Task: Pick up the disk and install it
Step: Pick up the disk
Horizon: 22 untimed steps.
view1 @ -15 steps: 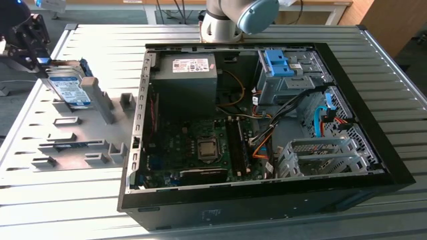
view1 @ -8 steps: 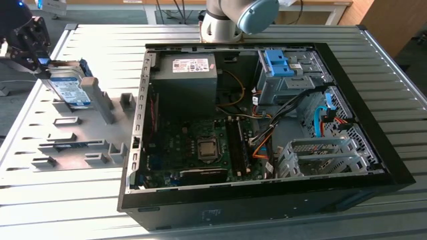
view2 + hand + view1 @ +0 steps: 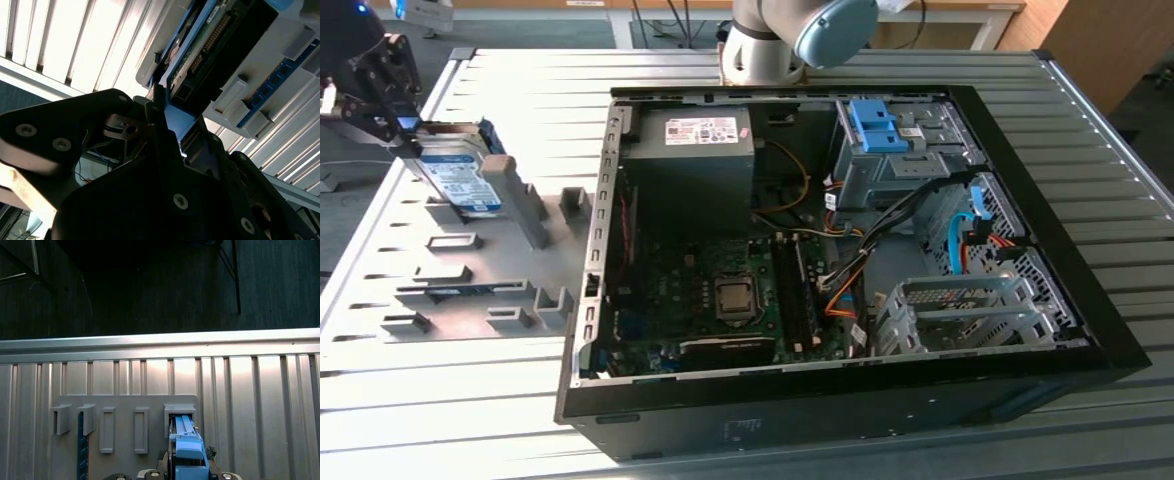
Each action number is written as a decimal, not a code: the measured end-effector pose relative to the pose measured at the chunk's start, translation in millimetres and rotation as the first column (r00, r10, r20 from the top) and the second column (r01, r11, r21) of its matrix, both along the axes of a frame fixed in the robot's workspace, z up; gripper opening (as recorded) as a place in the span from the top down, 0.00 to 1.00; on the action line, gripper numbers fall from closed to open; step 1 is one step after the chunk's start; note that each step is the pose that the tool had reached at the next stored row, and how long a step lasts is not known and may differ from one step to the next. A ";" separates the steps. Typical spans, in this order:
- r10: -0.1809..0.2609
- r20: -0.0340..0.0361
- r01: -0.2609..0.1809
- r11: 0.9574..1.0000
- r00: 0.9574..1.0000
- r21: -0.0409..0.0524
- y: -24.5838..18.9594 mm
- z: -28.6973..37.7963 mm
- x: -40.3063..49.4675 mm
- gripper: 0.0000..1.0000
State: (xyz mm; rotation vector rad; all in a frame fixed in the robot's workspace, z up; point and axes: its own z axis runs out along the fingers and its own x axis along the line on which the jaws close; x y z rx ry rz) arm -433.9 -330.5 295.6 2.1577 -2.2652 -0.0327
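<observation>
at the exterior view's far left, the disk (image 3: pixel 458 175) is seen standing on edge in the grey holder rack (image 3: pixel 467 270), with its labelled face turned toward the camera and its long axis rising out of a slot and leaning a little toward the gripper (image 3: pixel 414 130). the gripper is placed directly at the disk's upper end, so that the disk hangs below it and its length runs straight away from the fingers. in the first wrist view the disk (image 3: pixel 186 445) is shown end-on, with its blue rail running from a rack (image 3: pixel 125 405) slot toward the camera; its far end is judged to be in or at that slot, though whether it is seated there cannot be told.

in the second wrist view the gripper (image 3: pixel 167 107) is seen drawn in on the blue caddy end of the disk (image 3: pixel 220 35), with a dark finger (image 3: pixel 158 102) lying against the blue plastic. the jaws are judged to be closed on the disk's end, and nothing else is held.

the open computer case (image 3: pixel 1107 350) lies well apart, toward the exterior view's right, on the ribbed table (image 3: pixel 454 400). inside it, a grey drive cage (image 3: pixel 961 310) is seen near the front edge.
</observation>
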 end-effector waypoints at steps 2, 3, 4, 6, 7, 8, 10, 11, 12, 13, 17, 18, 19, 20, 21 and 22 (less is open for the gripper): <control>0.001 0.000 -0.001 1.000 1.000 0.000 0.0 -0.2 0.0 0.63; 0.001 0.000 -0.001 1.000 1.000 0.000 0.0 -0.4 0.0 0.63; 0.001 0.000 -0.001 1.000 1.000 0.000 0.0 -0.6 0.0 0.63; 0.001 -0.001 -0.001 1.000 1.000 0.000 -0.1 -1.0 0.0 0.63; 0.001 -0.001 -0.001 1.000 1.000 0.000 -0.1 -1.2 0.0 0.63; 0.001 -0.001 -0.001 1.000 1.000 -0.001 -0.1 -1.5 -0.1 0.63; 0.001 0.000 -0.001 1.000 1.000 0.000 -0.1 -2.4 0.0 0.63; 0.001 0.000 -0.001 1.000 1.000 0.000 -0.1 -2.4 0.0 0.63; 0.001 0.000 -0.001 1.000 1.000 0.000 -0.1 -2.4 0.0 0.63; 0.001 0.000 -0.001 1.000 1.000 0.000 -0.1 -2.4 0.0 0.63; 0.001 0.000 -0.001 1.000 1.000 0.000 -0.1 -2.4 0.0 0.63; 0.001 0.000 -0.001 1.000 1.000 0.000 -0.1 -2.4 0.0 0.63; 0.001 0.000 -0.001 1.000 1.000 0.000 -0.1 -2.4 0.0 0.63; 0.001 0.000 -0.001 1.000 1.000 0.000 -0.1 -2.4 0.0 0.63; 0.004 0.000 -0.004 1.000 1.000 0.000 -0.1 -2.4 0.0 0.63; 0.012 0.000 -0.012 1.000 1.000 0.000 -0.1 -2.4 0.0 0.63</control>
